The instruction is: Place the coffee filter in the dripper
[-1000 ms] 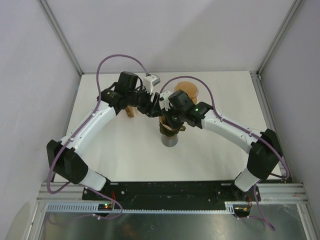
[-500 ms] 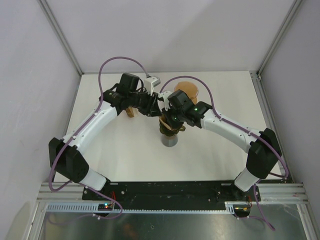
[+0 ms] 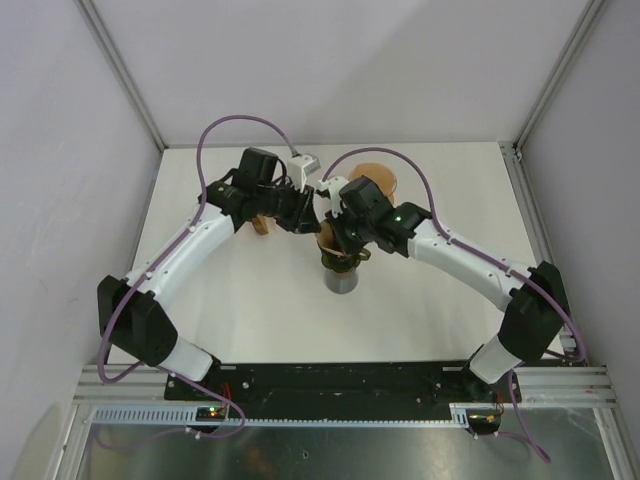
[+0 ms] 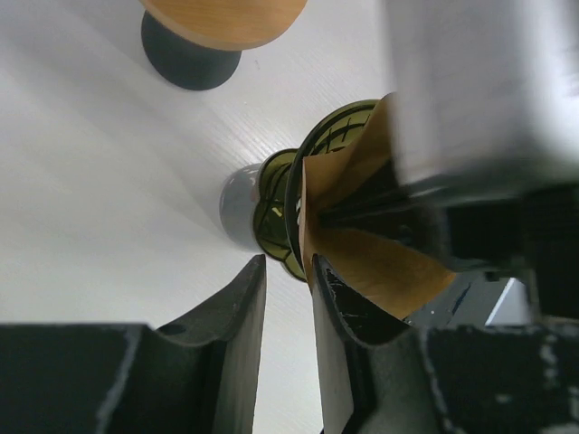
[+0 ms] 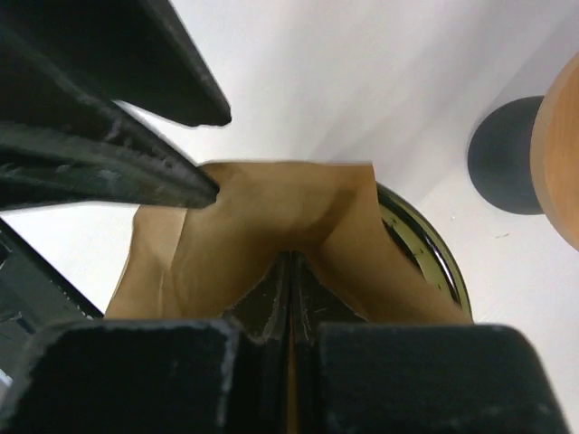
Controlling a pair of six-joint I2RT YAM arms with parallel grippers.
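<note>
The brown paper coffee filter (image 5: 271, 217) is pinched at its fold by my right gripper (image 5: 291, 258), which is shut on it. The filter is spread open, partly down inside the dark green dripper (image 5: 425, 244). The dripper (image 3: 342, 262) stands on a grey cup (image 3: 340, 282) in the middle of the table. My left gripper (image 4: 288, 262) is open by a narrow gap with the filter's edge between its fingers. It is at the filter's near edge (image 4: 312, 226), its right finger (image 4: 339, 307) close against the paper. In the top view, both grippers (image 3: 312, 215) (image 3: 335, 240) meet over the dripper.
A round wooden-topped stand with a dark base (image 3: 375, 180) is just behind the dripper; it also shows in the left wrist view (image 4: 226, 14) and the right wrist view (image 5: 561, 154). A small brown object (image 3: 260, 225) lies under the left arm. White walls enclose the table.
The right gripper with the filter has risen slightly over the dripper. The left arm has come down a little.
</note>
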